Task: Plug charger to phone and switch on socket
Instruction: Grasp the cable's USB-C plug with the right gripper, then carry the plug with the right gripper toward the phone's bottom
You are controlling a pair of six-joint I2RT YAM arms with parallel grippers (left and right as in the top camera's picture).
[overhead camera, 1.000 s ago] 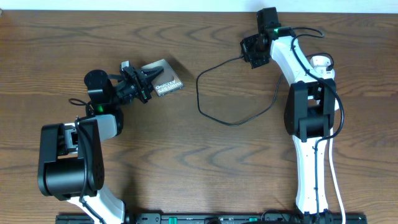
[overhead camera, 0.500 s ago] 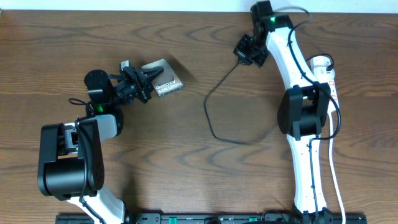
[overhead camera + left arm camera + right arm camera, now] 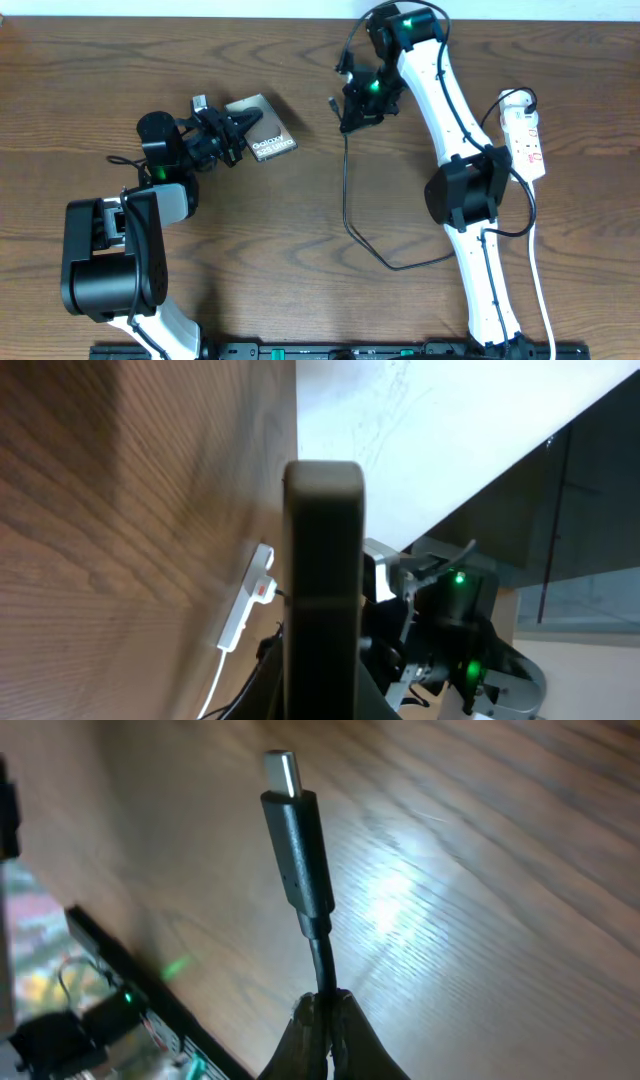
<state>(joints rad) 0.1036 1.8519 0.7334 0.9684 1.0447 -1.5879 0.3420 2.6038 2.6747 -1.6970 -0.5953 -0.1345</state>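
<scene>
The phone (image 3: 266,140) is held tilted above the upper left of the table, "Galaxy" face up. My left gripper (image 3: 238,129) is shut on its left end. In the left wrist view the phone shows edge-on as a dark slab (image 3: 322,580). My right gripper (image 3: 349,115) is shut on the black charger cable (image 3: 345,190) just behind its plug (image 3: 333,102), held above the table to the right of the phone. In the right wrist view the plug (image 3: 296,840) points up and away from my shut gripper (image 3: 325,1012), its metal tip bare. The white power strip (image 3: 526,130) lies at the far right.
The cable runs down the table's middle and bends right under the right arm. The strip's white cord (image 3: 540,290) runs down the right edge. The strip (image 3: 250,600) and the right arm (image 3: 450,630) show beyond the phone in the left wrist view.
My right arm has swung left, carrying the plug end toward the phone, and the cable loop has straightened. The left gripper and the phone have not moved.
</scene>
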